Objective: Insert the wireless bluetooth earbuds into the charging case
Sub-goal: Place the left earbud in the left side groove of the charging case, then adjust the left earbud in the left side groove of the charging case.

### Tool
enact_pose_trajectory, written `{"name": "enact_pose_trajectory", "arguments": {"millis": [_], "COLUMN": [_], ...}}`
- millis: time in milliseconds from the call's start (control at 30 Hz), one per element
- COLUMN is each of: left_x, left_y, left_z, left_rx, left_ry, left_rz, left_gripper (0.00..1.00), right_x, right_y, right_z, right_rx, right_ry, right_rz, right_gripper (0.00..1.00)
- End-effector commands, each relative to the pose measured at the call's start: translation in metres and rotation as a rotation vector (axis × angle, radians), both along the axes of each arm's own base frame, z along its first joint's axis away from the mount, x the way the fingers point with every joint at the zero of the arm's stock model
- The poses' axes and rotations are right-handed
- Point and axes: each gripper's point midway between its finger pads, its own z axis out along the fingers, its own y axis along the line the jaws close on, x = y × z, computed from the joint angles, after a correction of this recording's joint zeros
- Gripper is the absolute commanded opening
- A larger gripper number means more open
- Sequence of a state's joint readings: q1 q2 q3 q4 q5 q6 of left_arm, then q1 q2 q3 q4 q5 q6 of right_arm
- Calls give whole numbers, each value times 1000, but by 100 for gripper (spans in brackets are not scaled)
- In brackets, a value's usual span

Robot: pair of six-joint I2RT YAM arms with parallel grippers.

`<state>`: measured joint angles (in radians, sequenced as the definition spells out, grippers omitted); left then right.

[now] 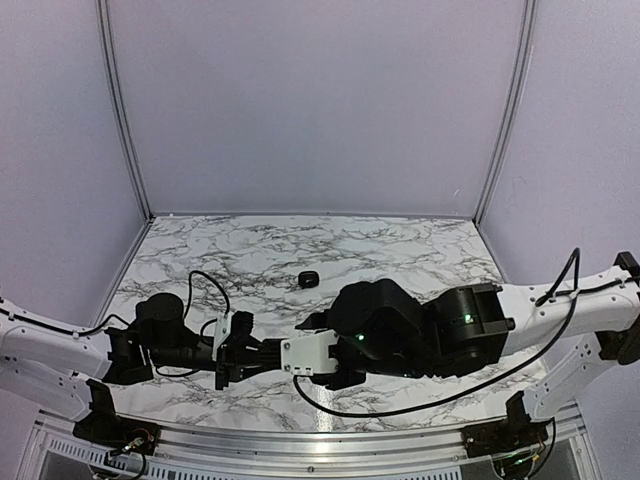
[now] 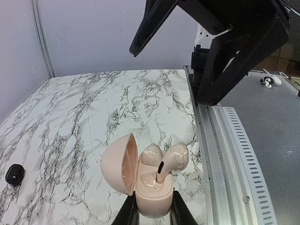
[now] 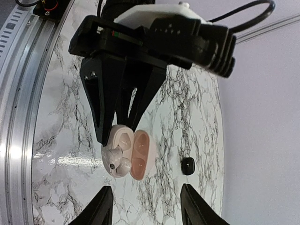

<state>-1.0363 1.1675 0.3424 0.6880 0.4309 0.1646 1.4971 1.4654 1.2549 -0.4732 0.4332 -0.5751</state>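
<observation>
Pale pink pebble-shaped hinged charging case (image 2: 152,200) clamped by its base in left gripper (image 2: 153,217), lid open to the left.
Two pale pink glossy earbuds (image 2: 173,157) in its wells; right gripper (image 3: 147,208) half open, empty, facing the case; small black rounded lump (image 2: 15,174) well apart on marbled tabletop (image 2: 70,117).
</observation>
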Motion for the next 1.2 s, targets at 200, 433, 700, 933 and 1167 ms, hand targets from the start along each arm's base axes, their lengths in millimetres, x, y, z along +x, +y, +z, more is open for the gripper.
{"name": "enact_pose_trajectory", "arguments": {"millis": [200, 433, 700, 933, 1167], "left_x": [-7, -8, -9, -8, -7], "left_y": [-3, -3, -4, -5, -6], "left_z": [26, 27, 27, 26, 25], "left_rx": [-88, -92, -92, -90, -86], "left_ry": [-31, -34, -35, -33, -35], "left_rz": [-41, -48, -54, -54, -51], "left_gripper": [0, 0, 0, 0, 0], "right_x": [1, 9, 16, 18, 16], "right_y": [5, 12, 14, 15, 18], "right_z": [8, 6, 4, 1, -8], "right_rx": [105, 109, 121, 121, 88], "right_ry": [70, 54, 110, 144, 147], "right_rz": [25, 0, 2, 14, 35], "right_gripper": [52, 62, 71, 72, 73]}}
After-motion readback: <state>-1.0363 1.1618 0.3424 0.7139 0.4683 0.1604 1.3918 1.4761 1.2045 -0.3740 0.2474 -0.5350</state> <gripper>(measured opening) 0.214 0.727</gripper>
